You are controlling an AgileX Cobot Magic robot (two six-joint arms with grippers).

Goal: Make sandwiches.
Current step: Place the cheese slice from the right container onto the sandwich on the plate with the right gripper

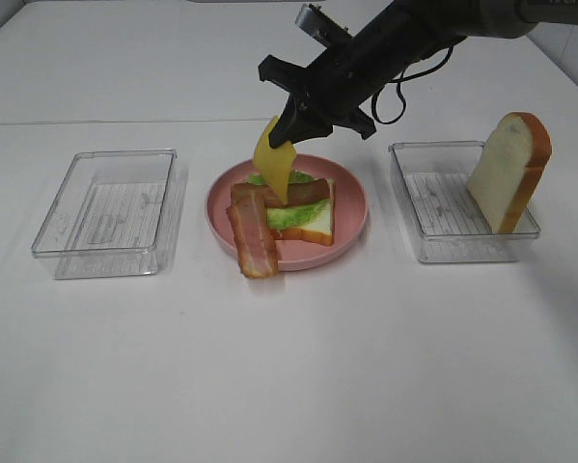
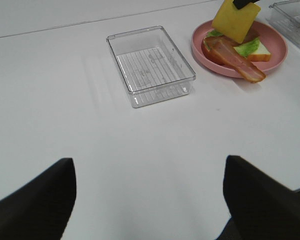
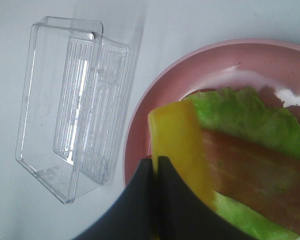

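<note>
One cheese square (image 1: 274, 166) in tight R gripper (image 1: 289, 133) over pink plate (image 1: 354, 196); L gripper (image 2: 147, 162) wide.

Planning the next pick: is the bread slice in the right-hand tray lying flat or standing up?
Standing on edge, tilted: the bread slice rises well above the rim of the clear tray at its right end.

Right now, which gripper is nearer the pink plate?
Right. The right gripper hangs just above the plate, jaws shut on the cheese slice. The left gripper, open, is over bare table well away, past the clear tray on that side.
</note>
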